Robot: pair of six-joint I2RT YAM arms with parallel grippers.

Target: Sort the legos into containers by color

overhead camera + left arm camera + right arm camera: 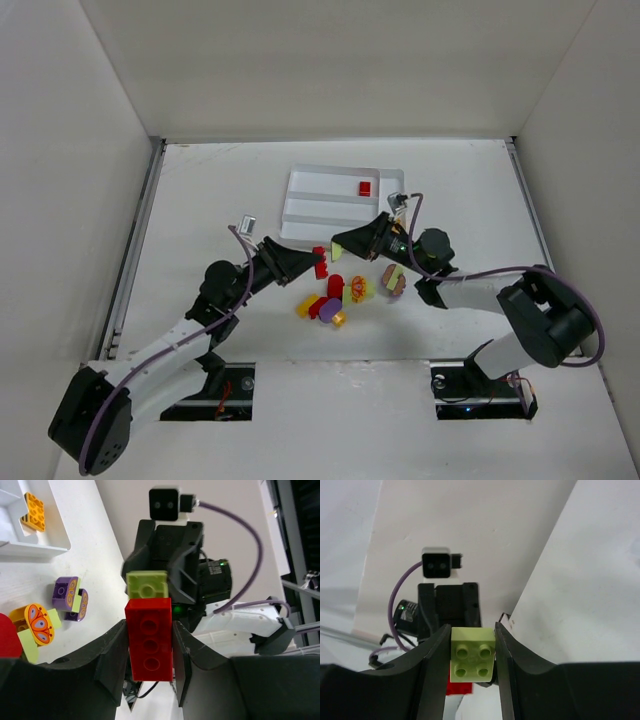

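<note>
Shows the two grippers meeting tip to tip over the table (200,200), just near of the white tray (300,178). Shows the left gripper (148,642) clenched on a red brick (148,625) with three tubes in a row on its underside, fingers pressing its long sides. Shows the right gripper (472,652) clamped on a lime-yellow four-stud brick (472,661), likewise by two opposite sides. In the left wrist view, lime-yellow brick beyond the red one, with a gap between them. In the tray: a second red brick (364,187) in the far long slot, toward its right end; an orange-yellow brick (33,511) in a compartment that cannot be told. On the table near of the grippers: a loose cluster of bricks (328,302), red, purple, lime and orange-yellow, and just right of it a purple-and-lime pair (394,280) beside the right arm.
</note>
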